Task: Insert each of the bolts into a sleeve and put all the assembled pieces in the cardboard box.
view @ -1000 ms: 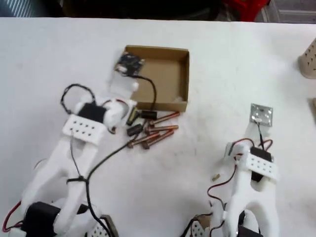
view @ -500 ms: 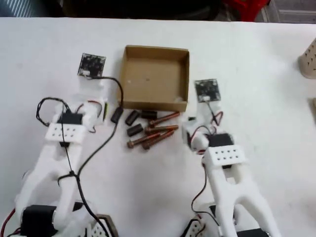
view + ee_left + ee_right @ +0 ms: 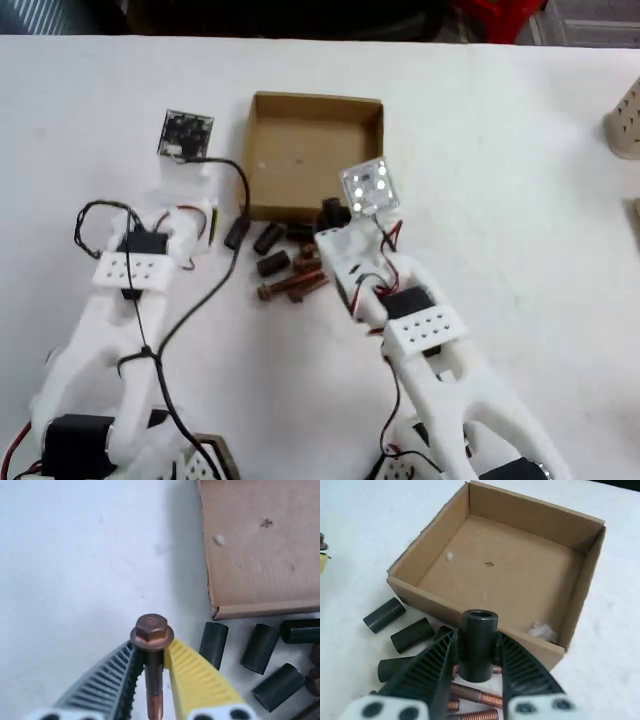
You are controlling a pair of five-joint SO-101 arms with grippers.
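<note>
Copper hex bolt [image 3: 152,632] is sitting clamped in my left gripper [image 3: 151,650] beside the brown cardboard box [image 3: 260,555]; my right gripper [image 3: 477,652] is pinching a black cylindrical sleeve [image 3: 478,625] upright nearby. I'm fearing crossed axes jamming them.

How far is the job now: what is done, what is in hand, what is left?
Done: nothing yet; the cardboard box holds no assembled piece. In hand: the left hand grips one bolt below its head, the right hand grips one sleeve upright; they are not yet joined. Left: other sleeves and other bolts lie loose beside the box, all still to assemble and box.
</note>
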